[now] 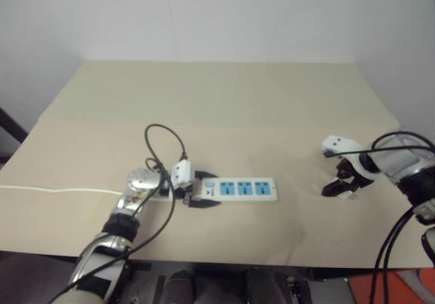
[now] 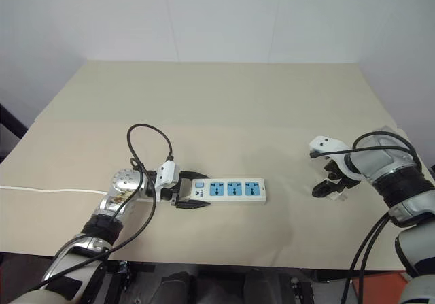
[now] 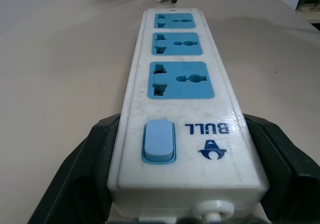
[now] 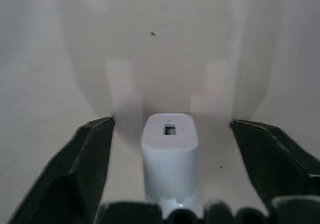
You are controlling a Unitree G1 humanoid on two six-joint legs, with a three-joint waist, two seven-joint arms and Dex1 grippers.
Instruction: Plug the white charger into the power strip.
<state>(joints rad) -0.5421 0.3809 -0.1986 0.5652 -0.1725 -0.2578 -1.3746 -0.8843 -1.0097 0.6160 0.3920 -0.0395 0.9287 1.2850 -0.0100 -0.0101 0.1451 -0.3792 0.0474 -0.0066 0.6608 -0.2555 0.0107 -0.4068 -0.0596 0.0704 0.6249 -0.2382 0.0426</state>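
Note:
The power strip lies flat near the table's front edge, its three blue sockets facing up. My left gripper is shut on its switch end, one black finger pressed against each long side. The white charger stands upright on the table to the right, well apart from the strip. My right gripper points steeply down over the charger. It is open, with a finger on either side of the charger and a clear gap to each.
The strip's thin white cord runs left across the beige table and off its left edge. A black cable loops above my left wrist. Bare tabletop separates the strip from the charger, and a white wall stands behind.

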